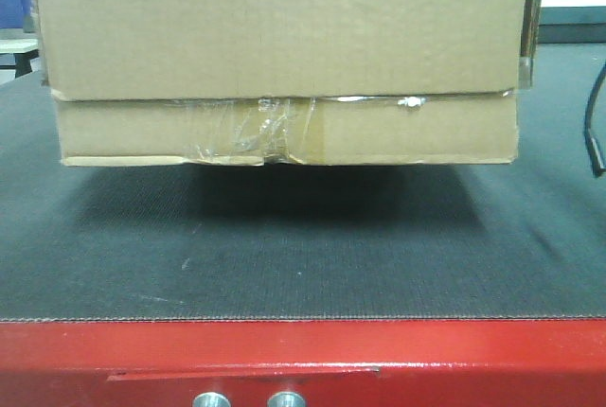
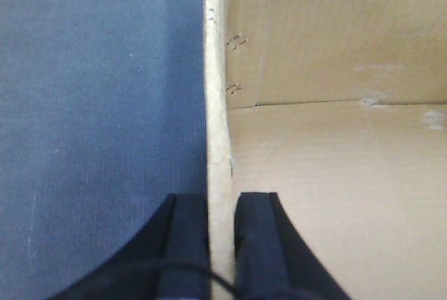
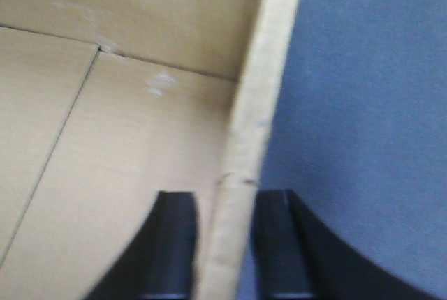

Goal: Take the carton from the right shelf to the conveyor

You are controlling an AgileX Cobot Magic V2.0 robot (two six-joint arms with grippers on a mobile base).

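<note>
A: Where's the carton?
B: Its side wall sits clamped between the left fingers, one inside, one outside over the conveyor. The right fingers pinch the opposite wall the same way.
A: Surface?
B: Dark textured belt, red frame, two bolts. Shadow under the carton, contact unclear. There's a blue bin behind.

left gripper is clamped over the carton wall, its two dark fingers pinched on it, one inside, one outside. right gripper does the same on the opposite wall, fingers pressed against the cardboard.
</note>
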